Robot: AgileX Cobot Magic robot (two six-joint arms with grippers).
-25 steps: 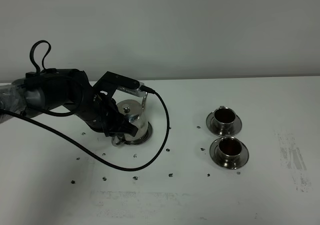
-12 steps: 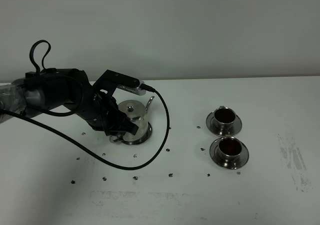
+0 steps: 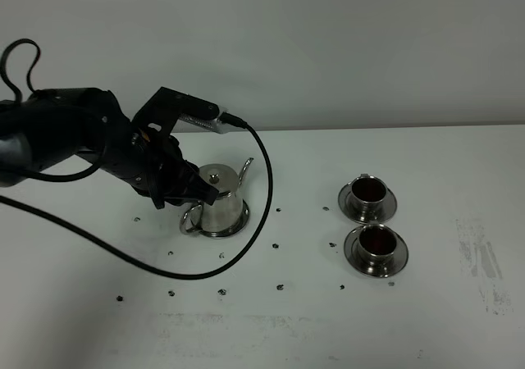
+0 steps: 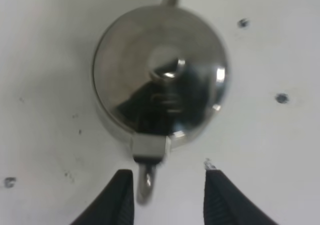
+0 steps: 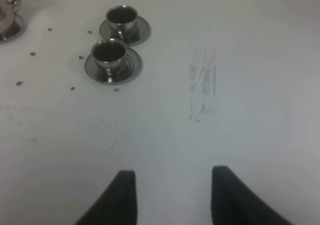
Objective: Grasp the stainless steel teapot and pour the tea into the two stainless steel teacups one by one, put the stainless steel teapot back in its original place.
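Note:
The stainless steel teapot [image 3: 220, 202] stands upright on its saucer, the original place [image 3: 216, 233], left of the table's middle. My left gripper [image 3: 195, 190] hovers just above and to the left of it, open. In the left wrist view the pot's lid [image 4: 160, 75] is seen from above, and its loop handle [image 4: 145, 179] lies between my spread fingers [image 4: 122, 197] without being clamped. The two stainless steel teacups [image 3: 368, 190] [image 3: 377, 239] sit on their saucers to the right, each holding dark tea. My right gripper [image 5: 172, 195] hangs over bare table, fingers apart and holding nothing.
A black cable [image 3: 264, 190] loops from the left arm down around the teapot's right side and across the table in front of it. Small dark specks [image 3: 280, 287] dot the surface. A scuffed patch [image 3: 480, 258] marks the table at the far right.
The left gripper has opened off the teapot's handle and the arm has lifted up and back to the left. The teapot now stands free on its saucer. The cups have not moved.

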